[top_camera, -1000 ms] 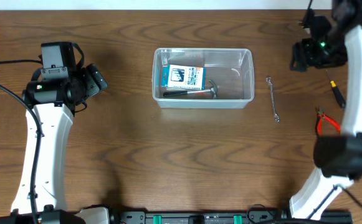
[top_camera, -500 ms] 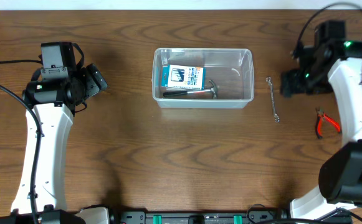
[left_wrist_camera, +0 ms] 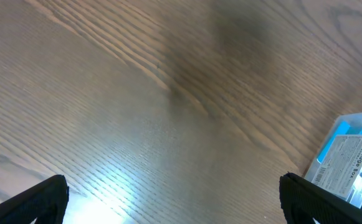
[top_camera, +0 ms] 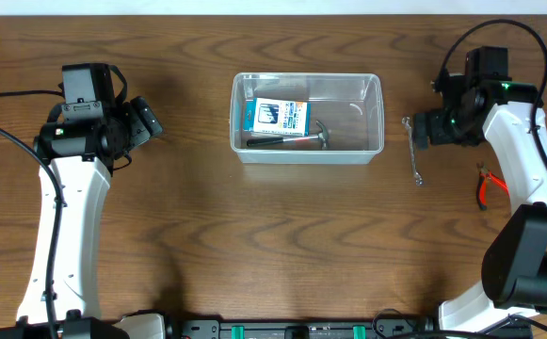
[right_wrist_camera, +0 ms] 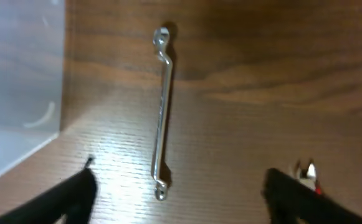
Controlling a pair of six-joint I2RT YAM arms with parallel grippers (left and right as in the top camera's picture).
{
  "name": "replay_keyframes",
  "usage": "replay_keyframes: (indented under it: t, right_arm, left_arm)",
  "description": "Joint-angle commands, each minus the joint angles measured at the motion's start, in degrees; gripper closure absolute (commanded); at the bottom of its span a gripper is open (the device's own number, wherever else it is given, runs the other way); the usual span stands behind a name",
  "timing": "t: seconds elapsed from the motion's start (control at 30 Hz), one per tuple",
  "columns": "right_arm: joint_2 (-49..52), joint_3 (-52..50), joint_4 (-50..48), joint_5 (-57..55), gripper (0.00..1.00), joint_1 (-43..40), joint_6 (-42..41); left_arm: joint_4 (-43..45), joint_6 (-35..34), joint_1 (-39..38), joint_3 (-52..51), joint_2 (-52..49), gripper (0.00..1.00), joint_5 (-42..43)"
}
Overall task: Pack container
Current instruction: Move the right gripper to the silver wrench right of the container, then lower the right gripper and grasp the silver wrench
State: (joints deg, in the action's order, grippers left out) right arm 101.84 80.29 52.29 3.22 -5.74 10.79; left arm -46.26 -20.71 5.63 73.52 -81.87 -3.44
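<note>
- One container [top_camera: 308, 118], clear plastic with rounded corners, stands open side up on the counter [top_camera: 254, 235].
- It holds one blue-and-white box [top_camera: 276, 116] and one small hammer [top_camera: 287, 140]. The hammer lies just beside the box, along the near wall.
- Outside the container lie one silver wrench [top_camera: 412, 151] and one pair of red-handled pliers [top_camera: 488, 185].
- There are two arms, each with one tool.
- The container sits between the two tools and is closer to the right tool [top_camera: 424, 129]. The wrench lies between that tool and the container's right end wall.
- The left tool [top_camera: 146, 121] is well apart from the container, on its left.
- The container's long axis runs left to right. The wrench's long axis runs roughly across it.
- In the left wrist view the left tool [left_wrist_camera: 177, 202] has its fingers spread wide over bare counter, holding nothing.
- In the right wrist view the right tool [right_wrist_camera: 181, 199] is also spread wide. The wrench [right_wrist_camera: 162, 112] lies on the counter between the fingers and is not pinched.
- That view is blurred, and the red-and-metal speck at lower right is probably the pliers.
</note>
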Motion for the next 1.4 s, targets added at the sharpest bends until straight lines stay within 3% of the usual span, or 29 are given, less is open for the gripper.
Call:
replay_keyframes:
  t: [0.0,0.1,0.63,0.97,1.17,1.37]
  right_arm:
    - [0.28,-0.28,-0.35,1.46,0.23,0.81,0.79]
    - [2.08,-0.28,-0.94,-0.74,0.22,1.46,-1.38]
    - [15.69,-0.28,-0.94,-4.33,0.62,1.77,-3.52]
    - [15.72,-0.28,-2.51,-4.33,0.66,3.48,-4.15]
    - [15.74,-0.28,-2.49,-4.76,0.77,4.57,-4.13]
    - [15.93,-0.28,-2.12,-4.94,0.82,4.66,-4.15]
  left_arm:
    - [-0.13,0.96,0.24,-0.33,0.15,0.02,-0.92]
    - [-0.13,0.96,0.24,-0.33,0.15,0.02,-0.92]
    - [-0.13,0.96,0.24,-0.33,0.15,0.02,-0.92]
    - [-0.13,0.96,0.24,-0.33,0.15,0.02,-0.92]
    - [-0.13,0.96,0.24,-0.33,0.15,0.02,-0.92]
    - [-0.13,0.96,0.24,-0.33,0.15,0.02,-0.92]
